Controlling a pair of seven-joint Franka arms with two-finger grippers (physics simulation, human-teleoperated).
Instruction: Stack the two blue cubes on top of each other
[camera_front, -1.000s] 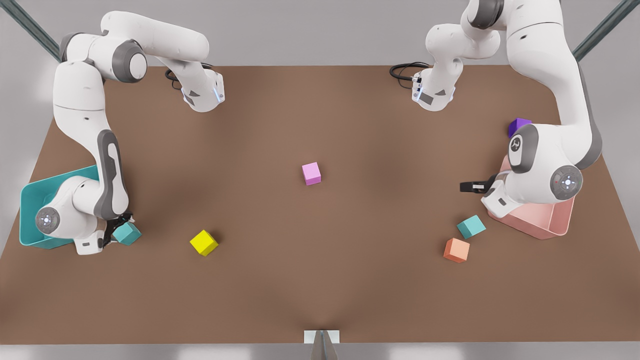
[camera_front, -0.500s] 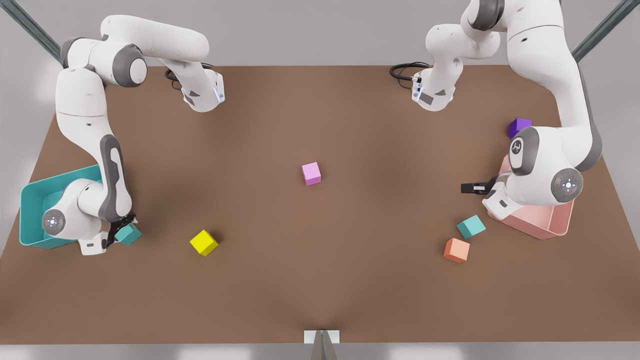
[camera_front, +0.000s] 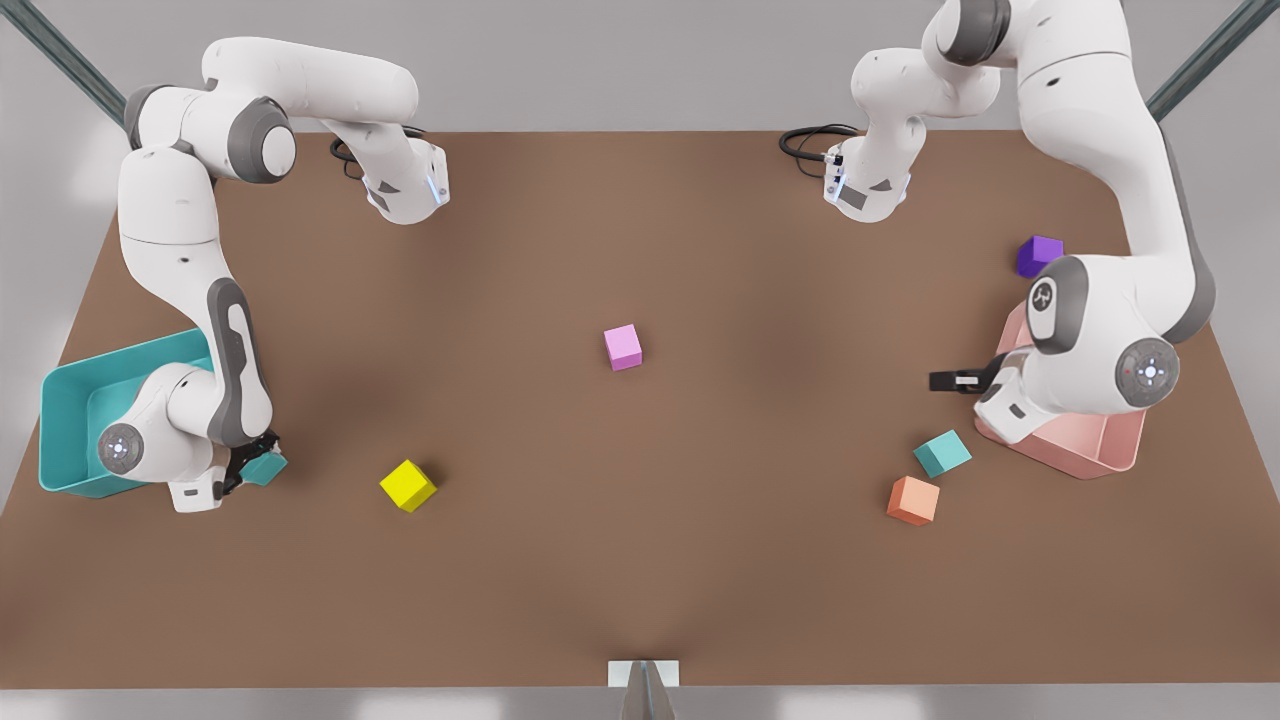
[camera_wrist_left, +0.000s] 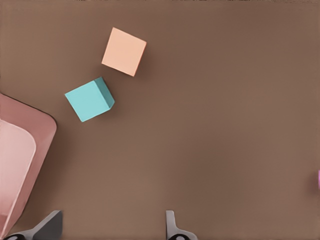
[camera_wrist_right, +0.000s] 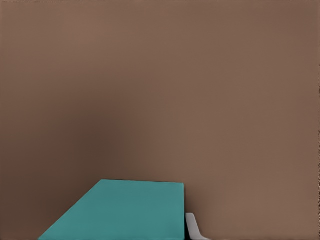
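Slippage is the main risk: right gripper (camera_front: 248, 470), beside the large teal bin (camera_front: 62, 400), clamps one matte teal cube (camera_front: 265, 467) near an edge. Left gripper (camera_front: 950, 381) waits, fingers spread, near the other teal cube (camera_front: 942, 453), which the orange cube (camera_front: 913, 500) crowds.

You have a brown bench (camera_front: 640, 560) before you. A pink cube (camera_front: 623, 347) sits near its middle. Toward the front view's left lie a yellow cube (camera_front: 408, 486) and, at the edge, a teal bin (camera_front: 62, 400). Toward the front view's right, a teal cube (camera_front: 942, 453) rests just beside an orange cube (camera_front: 913, 500), the two close but apart in the left wrist view. A pink bin (camera_front: 1085, 450) stands near them, and a purple cube (camera_front: 1038, 254) lies farther back on that side.
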